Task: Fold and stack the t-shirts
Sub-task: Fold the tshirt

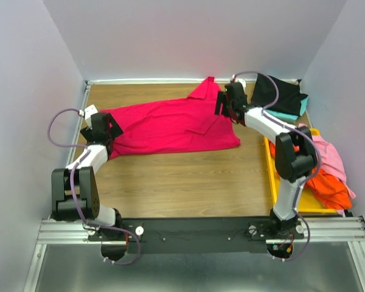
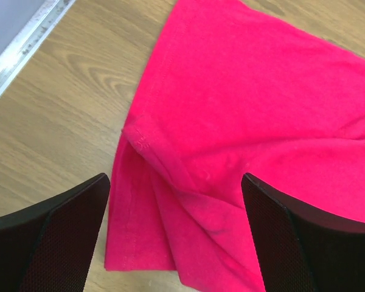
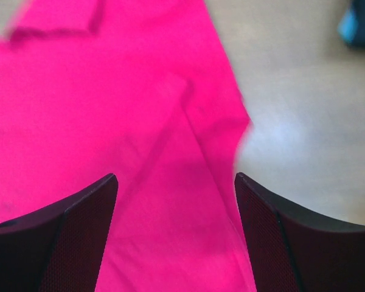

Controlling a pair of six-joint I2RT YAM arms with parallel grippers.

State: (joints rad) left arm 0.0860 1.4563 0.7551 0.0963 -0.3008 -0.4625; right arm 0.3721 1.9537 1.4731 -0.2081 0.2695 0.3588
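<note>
Red t-shirt (image 1: 170, 125) lies under the spread left gripper (image 2: 175, 177) and spread right gripper (image 3: 175, 176), seemingly untouched

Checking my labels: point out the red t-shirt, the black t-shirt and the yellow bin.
red t-shirt (image 1: 170, 125): top external view, mid body.
black t-shirt (image 1: 289, 94): top external view, upper face.
yellow bin (image 1: 269, 159): top external view, left wall.

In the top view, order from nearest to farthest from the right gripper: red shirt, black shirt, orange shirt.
1. Red shirt, under the right gripper.
2. Black shirt, back right corner.
3. Orange shirt, in the yellow bin, right edge.
</note>
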